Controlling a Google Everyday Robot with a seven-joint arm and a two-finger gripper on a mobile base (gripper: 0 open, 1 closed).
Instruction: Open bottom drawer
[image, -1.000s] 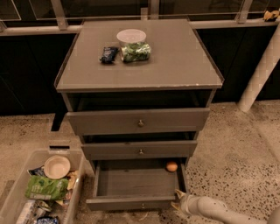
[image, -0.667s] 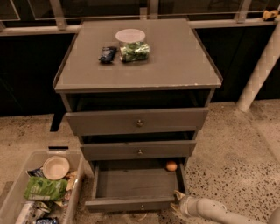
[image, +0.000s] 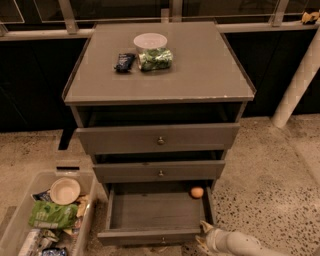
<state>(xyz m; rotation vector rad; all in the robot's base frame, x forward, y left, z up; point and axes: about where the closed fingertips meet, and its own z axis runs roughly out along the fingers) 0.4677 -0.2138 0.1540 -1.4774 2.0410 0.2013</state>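
**Bottom drawer out, gripper at its front right corner**

Camera view, looking down on the grey cabinet (image: 200, 75) from the front. Three drawers are stacked. The bottom drawer (image: 155, 211) is pulled well out toward the camera, with its shallow grey inside showing. Its front panel sits near the lower frame edge, and the knob (image: 162, 241) is only partly in view. A small orange round object (image: 197, 192) lies in the back right corner of that drawer, against the side wall.

The gripper (image: 204, 235) is low on the right, just beside the drawer's front right corner. Contact with the panel is unclear. I cannot tell whether it is spread or closed, and nothing is seen held in it. The white arm (image: 237, 244) runs off toward the bottom right.

The middle drawer (image: 130, 171) and top drawer (image: 125, 138) each have a dark gap above them and a round knob at centre.

On the cabinet top, a white round container (image: 150, 40) touches a clear bag of greens (image: 156, 58). A dark packet (image: 124, 61) lies just left of the bag.

On the speckled floor (image: 270, 170) to the left is a clear plastic bin (image: 12, 225). It holds a pale bowl (image: 65, 190), a green bag (image: 52, 215) and other wrappers. A white post (image: 300, 80) leans at the right.
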